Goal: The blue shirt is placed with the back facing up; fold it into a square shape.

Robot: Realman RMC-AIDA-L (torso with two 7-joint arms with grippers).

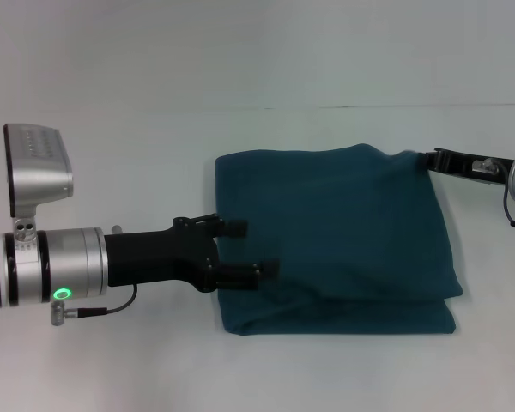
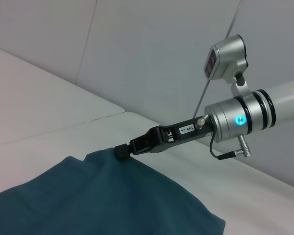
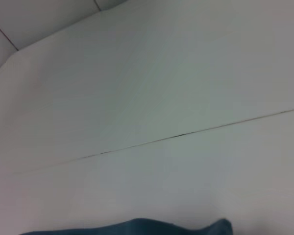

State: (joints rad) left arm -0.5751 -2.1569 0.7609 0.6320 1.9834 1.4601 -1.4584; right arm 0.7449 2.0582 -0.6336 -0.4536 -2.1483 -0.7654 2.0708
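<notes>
The blue shirt (image 1: 335, 236) lies folded into a rough square in the middle of the white table, with a lower layer showing along its near edge. My left gripper (image 1: 253, 248) is at the shirt's left edge, open, its two black fingers spread just over the fabric. My right gripper (image 1: 429, 159) is at the shirt's far right corner, shut on that corner. The left wrist view shows the right gripper (image 2: 121, 151) pinching the raised tip of the shirt (image 2: 103, 200). In the right wrist view only a strip of the shirt (image 3: 137, 227) shows.
The white table (image 1: 112, 172) reaches back to a pale wall, and a thin seam (image 1: 326, 107) runs across the tabletop. Bare tabletop lies on all sides of the shirt.
</notes>
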